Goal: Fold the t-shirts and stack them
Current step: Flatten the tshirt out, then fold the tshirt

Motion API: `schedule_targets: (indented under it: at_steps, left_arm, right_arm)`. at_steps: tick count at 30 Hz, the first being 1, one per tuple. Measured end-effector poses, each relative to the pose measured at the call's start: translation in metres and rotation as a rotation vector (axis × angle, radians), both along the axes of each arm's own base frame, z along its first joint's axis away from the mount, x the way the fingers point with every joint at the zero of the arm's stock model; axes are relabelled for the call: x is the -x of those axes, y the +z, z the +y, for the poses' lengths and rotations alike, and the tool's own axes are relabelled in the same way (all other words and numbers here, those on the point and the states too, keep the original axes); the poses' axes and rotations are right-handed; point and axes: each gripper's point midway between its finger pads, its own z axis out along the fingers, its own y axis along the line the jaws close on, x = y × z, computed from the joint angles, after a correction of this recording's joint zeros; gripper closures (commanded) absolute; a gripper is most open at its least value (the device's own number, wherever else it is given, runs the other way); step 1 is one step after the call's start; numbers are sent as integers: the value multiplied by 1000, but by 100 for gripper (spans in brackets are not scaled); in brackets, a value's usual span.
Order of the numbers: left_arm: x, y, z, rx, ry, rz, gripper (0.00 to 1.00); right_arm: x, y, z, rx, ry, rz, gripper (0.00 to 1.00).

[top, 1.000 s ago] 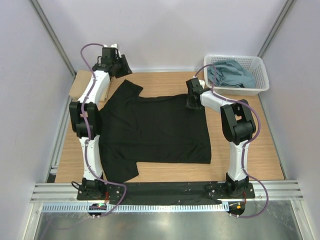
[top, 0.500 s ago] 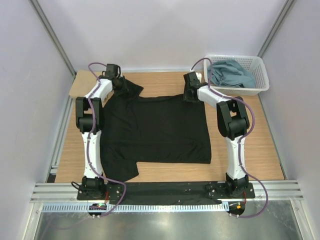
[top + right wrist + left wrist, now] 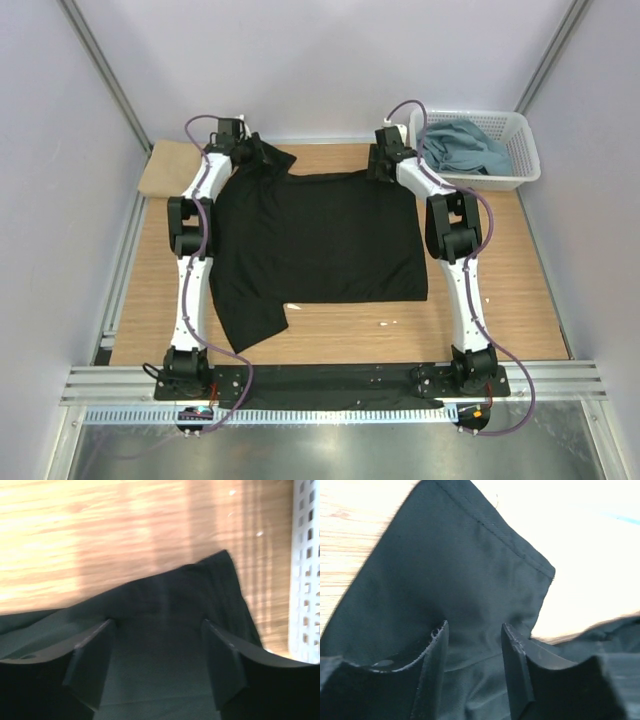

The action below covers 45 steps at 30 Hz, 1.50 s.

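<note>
- Black t-shirt [image 3: 320,235]: spread flat mid-table; soft, light and limp, likely to drag and wrinkle; best pinched at hem corners or sleeve seams.
- Left gripper [image 3: 248,155]: 11 o'clock, over the far sleeve, jaws part-open, nothing pinched.
- Right gripper [image 3: 383,165]: 1 o'clock, over the far corner, jaws wide, empty.
- Basket [image 3: 527,165] of blue-grey shirts [image 3: 460,145] close at 2 o'clock; tan shirt [image 3: 165,170] at 10.
- Bare table [image 3: 340,325] toward 6 for folding.

t-shirt [image 3: 320,240] flat on table [image 3: 500,300], basket [image 3: 490,182] far right, second t-shirt [image 3: 460,145] inside it
</note>
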Motion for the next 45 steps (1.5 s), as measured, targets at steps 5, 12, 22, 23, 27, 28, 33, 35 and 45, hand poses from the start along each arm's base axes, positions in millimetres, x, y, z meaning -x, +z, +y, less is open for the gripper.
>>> schedule_targets:
  at_steps: [5,12,22,23,27,28,33,35,45]
  left_arm:
    - [4,16,1,4,11,-5,45]
    - [71,144,26,-121,111,-57,53]
    - [313,172,52,-173,152,30,65]
    - [335,150,53,-159,165,90,65]
    - [416,77,52,-77,236,321,59]
    - [433,65,51,-51,263,362,57]
    - [479,46,48,75,394,412,57]
    - [487,46,49,85,425,435,58]
    - [506,13,57,-38,500,637,52]
  right_arm:
    - [-5,20,-7,43,7,14,13]
    - [54,85,14,75,47,40,18]
    - [277,122,165,-161,491,89,46]
    - [301,110,180,-196,535,126,45]
    - [354,52,181,-259,531,303,34]
    - [361,40,170,-253,503,340,32]
    - [379,30,118,-238,364,370,28]
    - [381,47,97,-276,309,322,28]
    - [381,60,28,-340,104,243,27]
